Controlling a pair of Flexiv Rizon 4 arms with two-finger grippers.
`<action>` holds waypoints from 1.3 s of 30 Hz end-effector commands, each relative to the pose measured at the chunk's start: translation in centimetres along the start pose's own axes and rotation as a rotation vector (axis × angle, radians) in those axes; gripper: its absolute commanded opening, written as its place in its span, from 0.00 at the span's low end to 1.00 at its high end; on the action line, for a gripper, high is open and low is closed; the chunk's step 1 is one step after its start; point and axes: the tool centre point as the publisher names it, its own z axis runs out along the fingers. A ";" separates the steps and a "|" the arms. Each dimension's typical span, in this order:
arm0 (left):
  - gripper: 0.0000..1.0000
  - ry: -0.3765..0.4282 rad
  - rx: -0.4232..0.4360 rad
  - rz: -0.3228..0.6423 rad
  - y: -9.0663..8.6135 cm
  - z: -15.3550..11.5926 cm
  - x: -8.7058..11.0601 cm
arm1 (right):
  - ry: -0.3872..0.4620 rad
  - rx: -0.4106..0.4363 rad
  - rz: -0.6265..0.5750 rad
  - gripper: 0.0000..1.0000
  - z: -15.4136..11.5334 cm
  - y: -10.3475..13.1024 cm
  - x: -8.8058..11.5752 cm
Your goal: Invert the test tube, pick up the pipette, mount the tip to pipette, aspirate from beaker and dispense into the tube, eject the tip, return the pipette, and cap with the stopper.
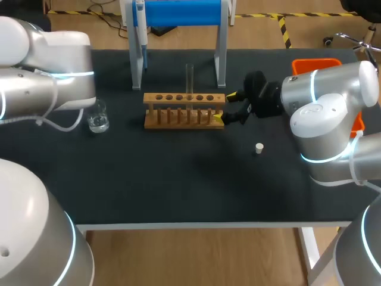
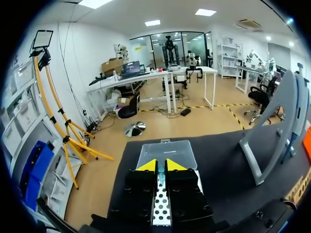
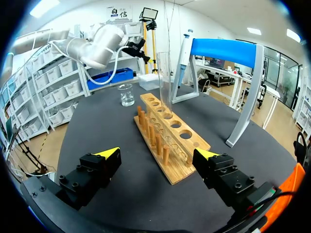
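A wooden rack [image 1: 184, 111] stands mid-table, and a clear test tube [image 1: 189, 78] is upright in one of its holes. My right gripper [image 1: 225, 108] is open at the rack's right end, one yellow tip on each side of it. In the right wrist view the rack [image 3: 167, 138] runs out ahead between the open right gripper [image 3: 158, 155], with the test tube [image 3: 164, 77] farther along. The pipette [image 1: 141, 36] hangs on the blue-topped stand. A beaker [image 1: 98, 116] sits at the left and a white stopper [image 1: 259, 148] lies at the right. My left gripper [image 2: 158, 165] is shut on what looks like a pipette tip.
A clear plastic box [image 2: 167, 151] lies just ahead of the left gripper. The stand's grey legs [image 1: 221, 59] rise behind the rack. An orange bin [image 1: 315, 63] sits at the back right, partly hidden by my right arm.
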 end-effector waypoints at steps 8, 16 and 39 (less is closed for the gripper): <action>0.00 0.176 0.023 0.126 -1.5 -9.1 1.6 | 0.001 -0.001 -0.001 1.00 -0.1 0.0 0.0; 0.00 0.395 0.031 0.270 -0.3 -15.4 4.5 | 0.001 -0.001 -0.001 1.00 -0.1 0.0 0.0; 0.00 0.524 0.105 0.421 -1.3 -20.0 8.0 | 0.001 -0.001 -0.001 1.00 -0.1 0.0 0.0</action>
